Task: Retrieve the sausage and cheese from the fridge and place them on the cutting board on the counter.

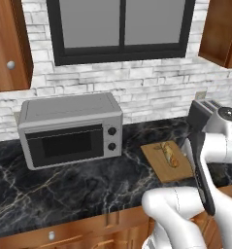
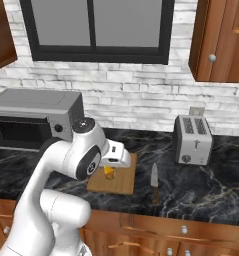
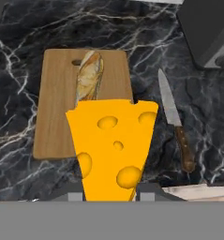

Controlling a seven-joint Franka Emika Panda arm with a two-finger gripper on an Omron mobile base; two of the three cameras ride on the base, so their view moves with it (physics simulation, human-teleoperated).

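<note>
A yellow-orange wedge of cheese (image 3: 113,145) with holes fills the middle of the hand view, and my gripper (image 3: 111,194) is shut on it, a dark fingertip on each side of its lower end. The cheese (image 2: 109,173) hangs just above the light-brown cutting board (image 3: 55,112) on the black marble counter (image 1: 78,185). From the right base view, the gripper (image 2: 110,168) sits over the board's (image 2: 116,189) far edge. The tan sausage lies on the board (image 1: 158,168). The fridge is out of view.
A knife (image 3: 173,119) with a brown handle lies on the counter just right of the board. A silver toaster (image 2: 192,139) stands at the back right and a grey microwave (image 1: 69,129) at the back left. Wooden wall cabinets hang on both sides of the window.
</note>
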